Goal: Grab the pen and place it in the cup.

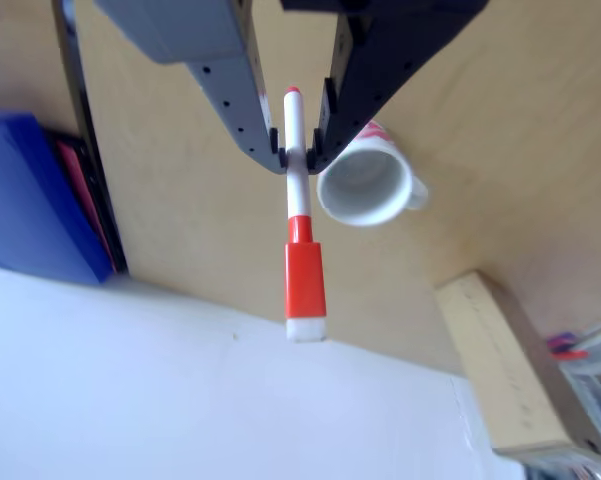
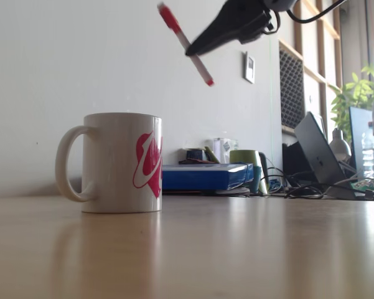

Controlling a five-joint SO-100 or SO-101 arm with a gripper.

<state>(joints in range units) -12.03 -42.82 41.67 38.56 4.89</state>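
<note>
My gripper (image 1: 297, 153) is shut on the pen (image 1: 298, 200), pinching its white barrel between a grey finger and a black finger. The red-orange cap with its white end block points toward the camera in the other view; the red tail tip points away. In the fixed view the pen (image 2: 185, 43) hangs tilted high in the air, cap up-left, tail down-right, held by the gripper (image 2: 191, 51). The cup (image 2: 121, 162), white with pink shapes and its handle to the left, stands upright on the wooden table, below and left of the pen. Its plain white inside (image 1: 360, 185) shows just right of my fingertips.
A blue box (image 2: 202, 176) lies at the back of the table (image 2: 236, 249) against the wall, with a green mug (image 2: 246, 163), cables and a laptop (image 2: 317, 152) to its right. A wooden ruler-like block (image 1: 500, 360) lies at the right.
</note>
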